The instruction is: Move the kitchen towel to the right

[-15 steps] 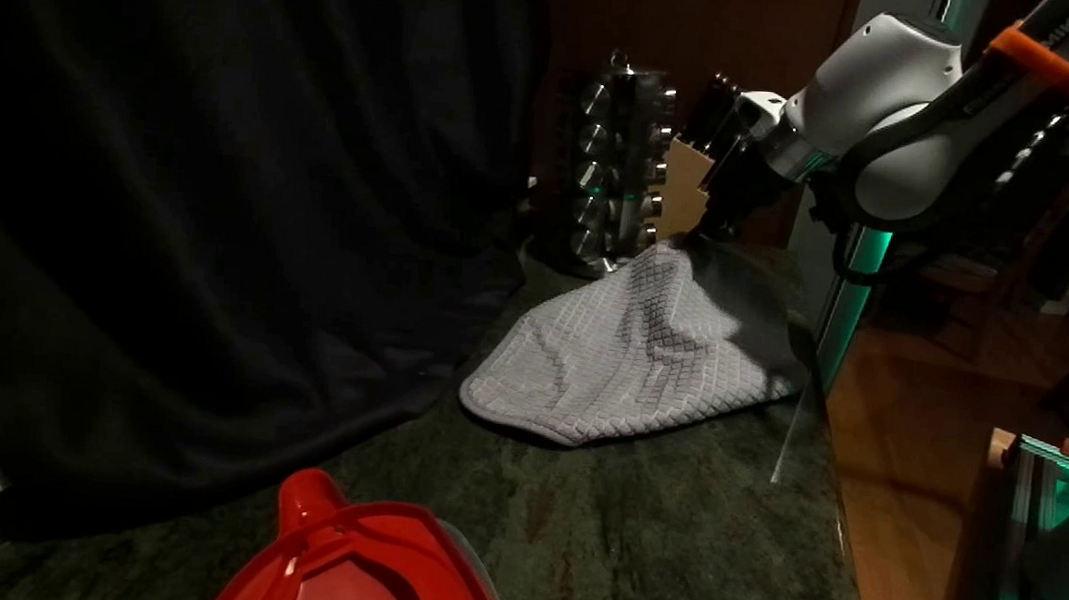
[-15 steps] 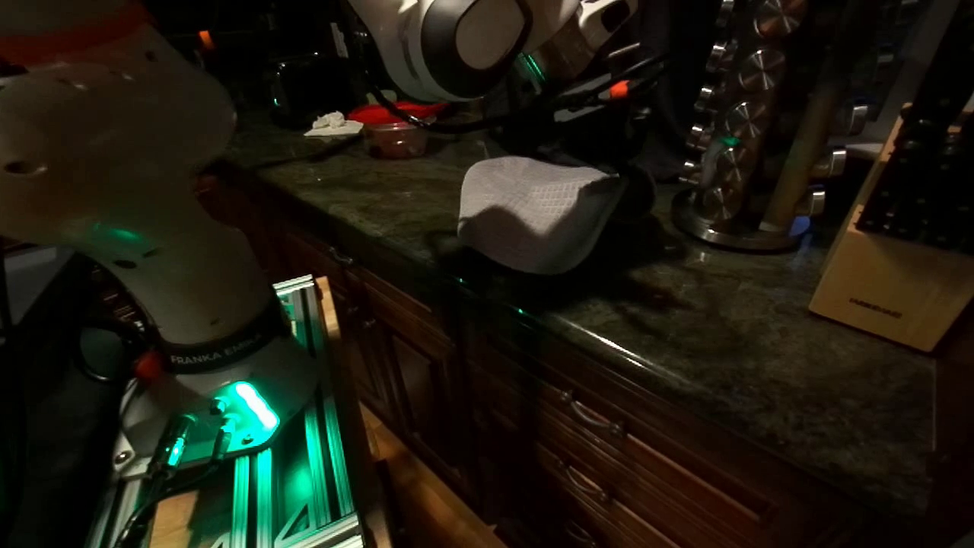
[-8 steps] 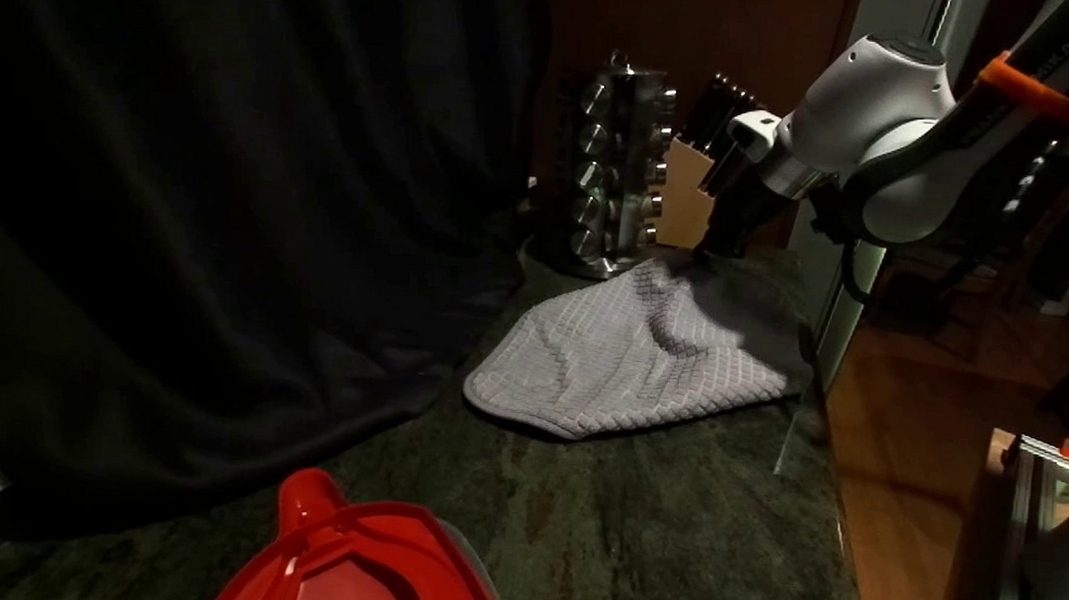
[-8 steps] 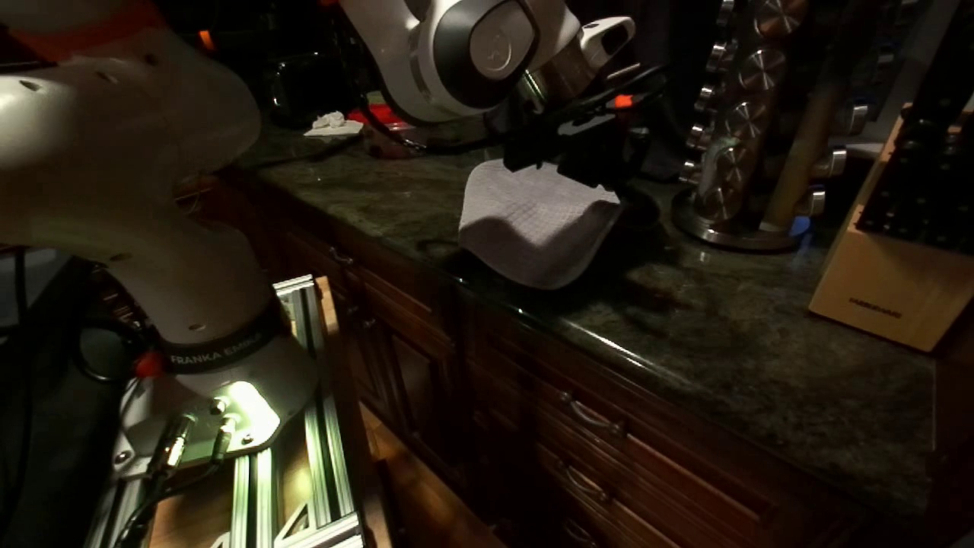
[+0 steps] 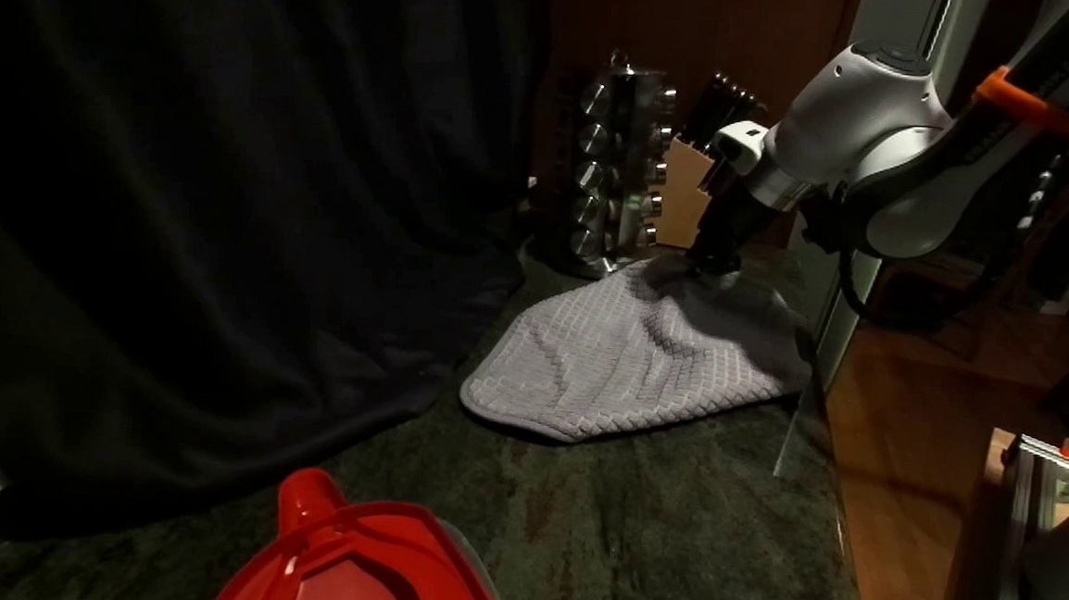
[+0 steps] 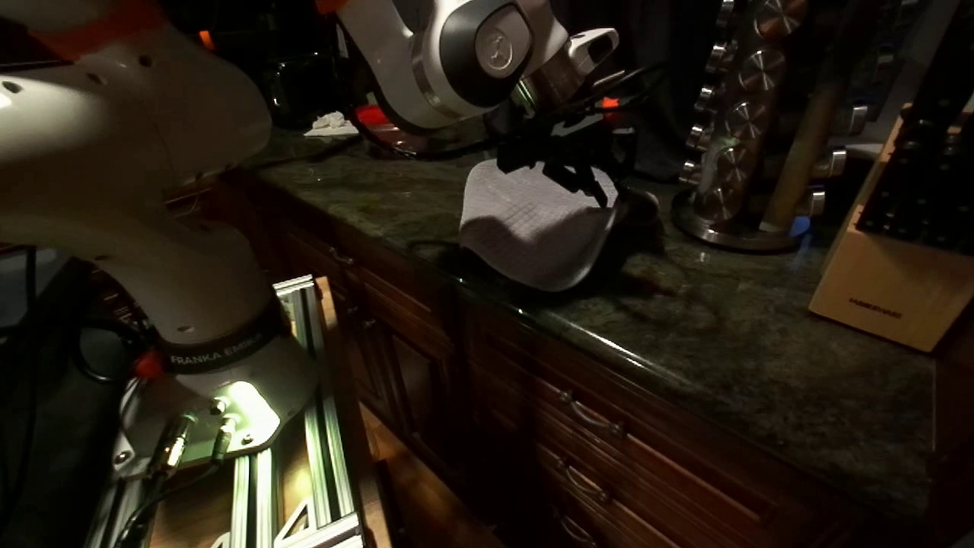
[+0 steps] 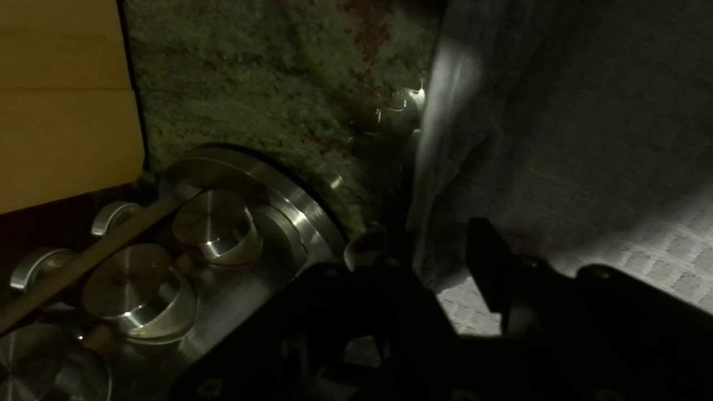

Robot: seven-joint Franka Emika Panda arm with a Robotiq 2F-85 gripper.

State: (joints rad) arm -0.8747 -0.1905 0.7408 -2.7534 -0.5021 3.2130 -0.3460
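Note:
The kitchen towel is a light grey quilted cloth [image 5: 624, 361] spread with folds over the dark counter. It also shows in an exterior view [image 6: 533, 228], with its near side bulging by the counter's front edge. In the wrist view the towel [image 7: 585, 122] fills the right side, partly in shadow. My gripper [image 7: 436, 239] points down at the towel's far edge, fingers apart, with towel showing through the gap. In the exterior views the gripper is dark against the towel [image 5: 714, 270], [image 6: 559, 183]. I cannot tell whether the fingertips touch the cloth.
A metal spice rack [image 5: 598, 174] stands close behind the towel; its base [image 7: 289, 200] is near the gripper. A wooden knife block [image 6: 890, 281] stands beyond it. A red-lidded container [image 5: 361, 549] is at the near end. A black curtain [image 5: 226, 179] hangs along one side.
The arm has come down and the towel's raised peak has sunk lower onto the counter. The towel's near side has dropped toward the counter's front edge. The fingers now show more clearly.

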